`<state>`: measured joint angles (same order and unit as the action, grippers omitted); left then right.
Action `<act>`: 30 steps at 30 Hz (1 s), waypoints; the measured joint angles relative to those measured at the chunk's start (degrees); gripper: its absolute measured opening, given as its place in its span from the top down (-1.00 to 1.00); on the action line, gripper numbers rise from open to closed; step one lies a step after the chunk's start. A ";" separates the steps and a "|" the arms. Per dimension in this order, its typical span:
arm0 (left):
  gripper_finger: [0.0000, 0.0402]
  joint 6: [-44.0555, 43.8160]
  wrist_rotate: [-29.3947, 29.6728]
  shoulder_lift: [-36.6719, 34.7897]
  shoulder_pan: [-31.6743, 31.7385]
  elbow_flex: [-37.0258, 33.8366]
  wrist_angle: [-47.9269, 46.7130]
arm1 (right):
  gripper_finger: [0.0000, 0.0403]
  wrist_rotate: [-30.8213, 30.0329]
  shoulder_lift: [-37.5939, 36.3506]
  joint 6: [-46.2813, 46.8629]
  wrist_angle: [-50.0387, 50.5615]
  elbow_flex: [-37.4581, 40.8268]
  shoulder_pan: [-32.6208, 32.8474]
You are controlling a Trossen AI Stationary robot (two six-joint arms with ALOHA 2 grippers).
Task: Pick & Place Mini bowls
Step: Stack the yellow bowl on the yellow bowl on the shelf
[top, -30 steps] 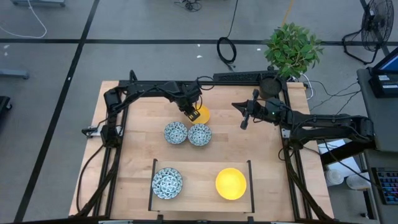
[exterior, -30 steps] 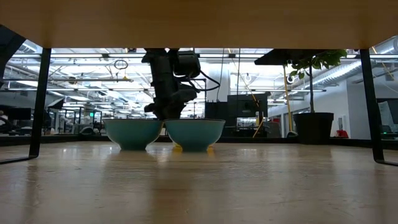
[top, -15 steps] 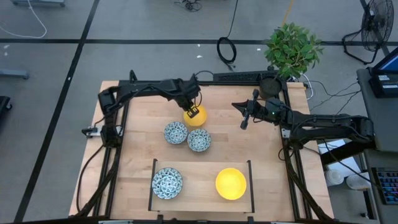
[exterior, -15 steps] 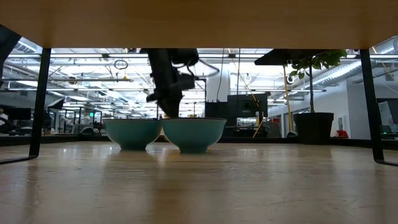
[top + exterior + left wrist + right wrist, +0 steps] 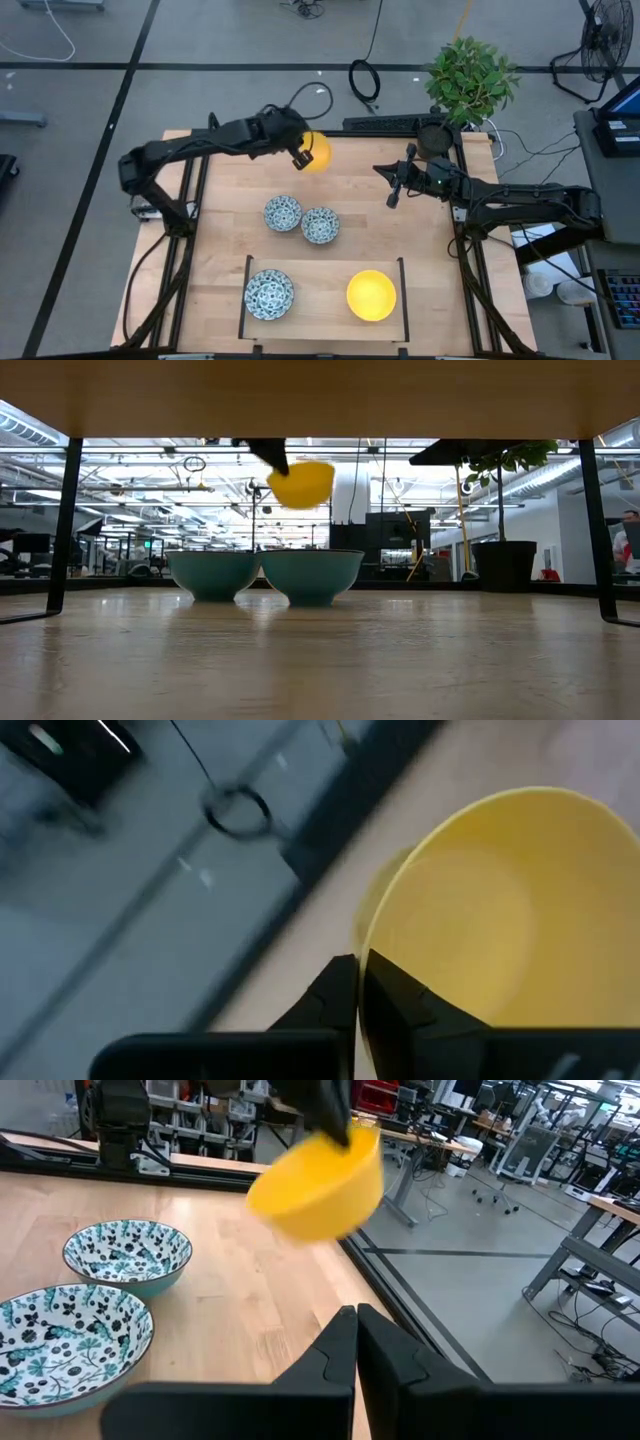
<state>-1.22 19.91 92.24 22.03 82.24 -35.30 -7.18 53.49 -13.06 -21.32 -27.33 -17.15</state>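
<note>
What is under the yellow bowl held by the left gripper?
Only air and bare table: the yellow bowl, pinched by the left gripper, hangs behind two patterned bowls.

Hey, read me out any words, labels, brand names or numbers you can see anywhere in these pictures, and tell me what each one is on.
No readable text in any view.
The yellow bowl held by the left gripper is plain.
The blue-patterned bowls carry only a pattern, no lettering.
Signs and screens in the room behind the table are too small or blurred to read.

I can't make out any readable text, label, brand, number or sign in my camera views
</note>
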 joint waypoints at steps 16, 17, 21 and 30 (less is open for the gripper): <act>0.96 22.23 22.92 -8.15 -12.04 0.04 4.15 | 1.00 0.01 -0.02 -0.01 0.20 0.00 0.00; 0.97 23.35 24.65 -7.86 -12.49 0.04 5.07 | 1.00 0.02 -0.02 0.00 0.22 0.00 0.00; 0.97 27.45 29.41 -6.34 -13.77 0.07 9.02 | 1.00 0.01 -0.01 0.38 0.15 0.00 0.00; 0.98 39.61 41.25 -0.88 -15.66 0.01 18.25 | 1.00 0.02 -0.02 1.27 -0.20 0.00 0.00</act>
<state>38.39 61.16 91.36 6.37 82.25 -17.06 -7.16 53.47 -11.79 -21.52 -27.33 -17.15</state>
